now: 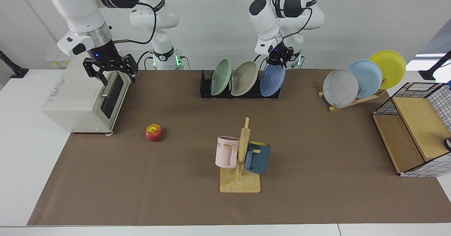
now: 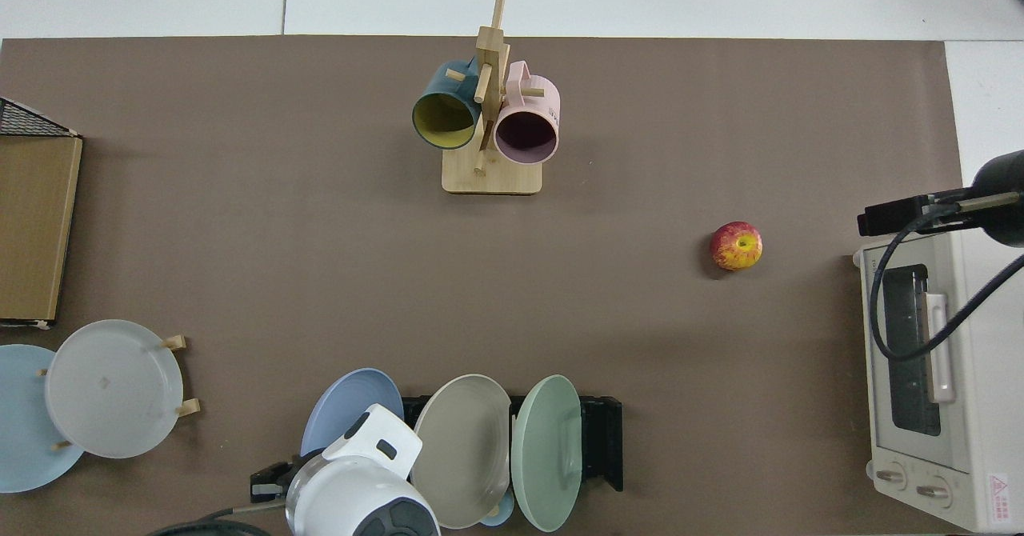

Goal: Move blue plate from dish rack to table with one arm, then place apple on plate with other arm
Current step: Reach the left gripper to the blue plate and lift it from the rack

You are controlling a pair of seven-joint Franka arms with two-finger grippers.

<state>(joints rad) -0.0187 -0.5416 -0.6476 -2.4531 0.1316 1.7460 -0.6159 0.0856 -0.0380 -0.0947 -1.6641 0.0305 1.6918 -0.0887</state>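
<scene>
The blue plate (image 1: 272, 81) stands nearly upright at the right end of the black dish rack (image 1: 205, 88). My left gripper (image 1: 280, 60) is shut on its top rim. From above, the blue plate (image 2: 344, 404) shows just left of the dish rack (image 2: 600, 440), partly under the left arm's white wrist. The apple (image 1: 154, 132) lies on the brown mat of the table (image 1: 176, 200), far from both grippers, and also shows as the apple (image 2: 736, 246) from above. My right gripper (image 1: 110, 69) waits open above the toaster oven, holding nothing.
A beige plate (image 1: 243, 78) and a green plate (image 1: 221, 76) fill the rack's other slots. A wooden mug tree (image 1: 243, 158) with two mugs stands mid-mat. A wooden stand (image 1: 352, 100) holds grey, sky-blue and yellow plates. A toaster oven (image 1: 84, 102) and a wire-and-wood box (image 1: 412, 134) flank the mat.
</scene>
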